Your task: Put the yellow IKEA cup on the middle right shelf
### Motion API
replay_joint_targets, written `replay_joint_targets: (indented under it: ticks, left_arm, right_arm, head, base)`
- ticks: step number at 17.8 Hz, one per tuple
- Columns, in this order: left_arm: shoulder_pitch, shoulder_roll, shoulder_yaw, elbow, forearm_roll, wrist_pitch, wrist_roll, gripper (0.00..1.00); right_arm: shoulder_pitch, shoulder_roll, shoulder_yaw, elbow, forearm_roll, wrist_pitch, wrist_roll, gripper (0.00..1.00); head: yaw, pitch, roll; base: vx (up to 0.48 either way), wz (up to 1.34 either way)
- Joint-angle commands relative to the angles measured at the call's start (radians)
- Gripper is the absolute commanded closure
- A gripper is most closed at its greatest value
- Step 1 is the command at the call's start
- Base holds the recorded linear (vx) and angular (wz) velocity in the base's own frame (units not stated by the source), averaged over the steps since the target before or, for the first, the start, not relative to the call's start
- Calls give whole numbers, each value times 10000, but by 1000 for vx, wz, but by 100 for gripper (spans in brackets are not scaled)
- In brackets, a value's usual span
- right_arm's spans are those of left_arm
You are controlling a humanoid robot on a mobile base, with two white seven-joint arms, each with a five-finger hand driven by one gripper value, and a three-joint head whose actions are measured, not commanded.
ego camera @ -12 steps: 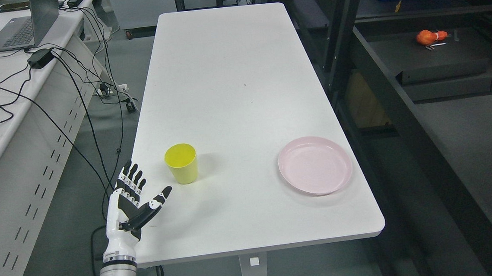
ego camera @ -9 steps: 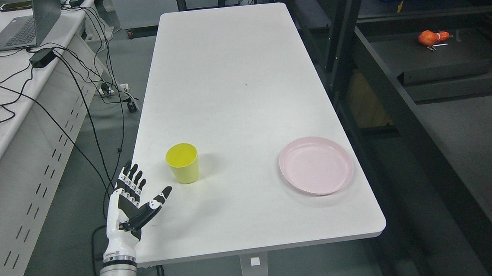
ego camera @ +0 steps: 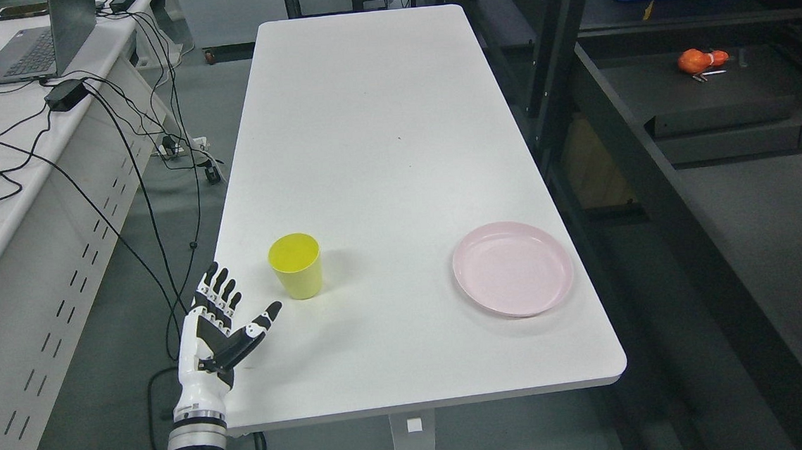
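Head view shows my left hand [ego camera: 219, 329] at the near-left edge of the white desk [ego camera: 379, 113], palm up-turned and facing inward, fingers [ego camera: 218, 287] spread and thumb splayed wide, holding nothing; I judge it is shaped this way so the cup can slide into the gap between thumb and fingers. From the hand, the yellow cup [ego camera: 296, 265] stands upright at about two o'clock, near but not touching, mouth up and apparently empty; that upright stance should suit a side grasp around its wall. From the cup, the pink plate [ego camera: 513, 268] lies at three o'clock, well apart, so it should not hinder the reach. From the desk, the dark shelf rack [ego camera: 652, 186] stands at three o'clock, which is presumably where the cup must go; an orange object [ego camera: 696, 60] lies on one of its levels. My right hand is out of sight.
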Motion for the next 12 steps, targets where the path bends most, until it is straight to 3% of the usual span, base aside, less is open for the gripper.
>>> replay_joint_targets:
  ticks: [1, 12]
  left_arm:
    - [-1037, 168, -142, 1917, 267, 95, -28, 1]
    - [-2586, 168, -787, 3588, -898, 431, 3, 1]
  right_arm:
    - [137, -175, 169, 0, -245, 8, -9, 1]
    - [137, -175, 169, 0, -245, 8, -9, 1]
  head:
    - [0, 0, 0]
    - [0, 0, 0]
  base:
    - [0, 0]
    - [0, 0]
